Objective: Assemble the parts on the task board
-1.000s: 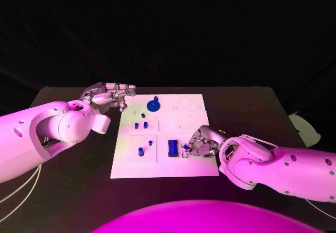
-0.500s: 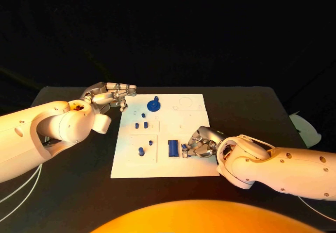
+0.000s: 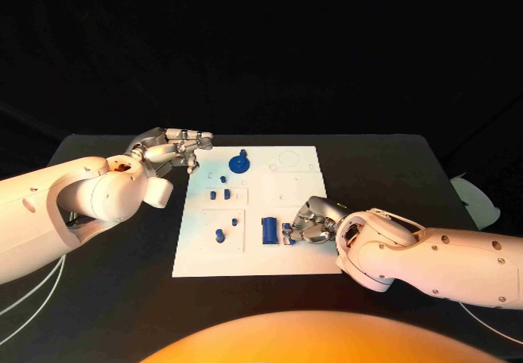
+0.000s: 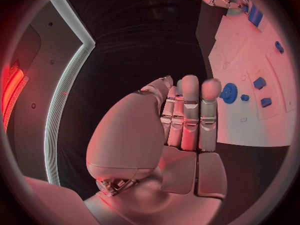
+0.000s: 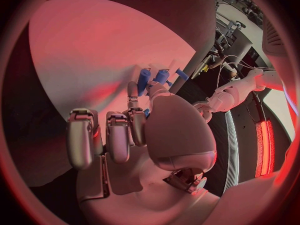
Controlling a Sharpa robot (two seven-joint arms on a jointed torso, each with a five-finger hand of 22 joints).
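Black table (image 3: 131, 295) under white task board (image 3: 305, 261); right robot hand (image 3: 308, 224) pinching blue part (image 3: 288, 227), left robot hand (image 3: 174, 148) curled, empty.

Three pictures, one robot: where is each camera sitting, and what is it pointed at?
Head view: on the robot's head, looking down at the task board; both arms enter, left hand and right hand.
Left wrist view: behind the left hand, facing the board past its fingers.
Right wrist view: behind the right hand, close over the board.
Shared: the blue gear shows in head and left wrist views.
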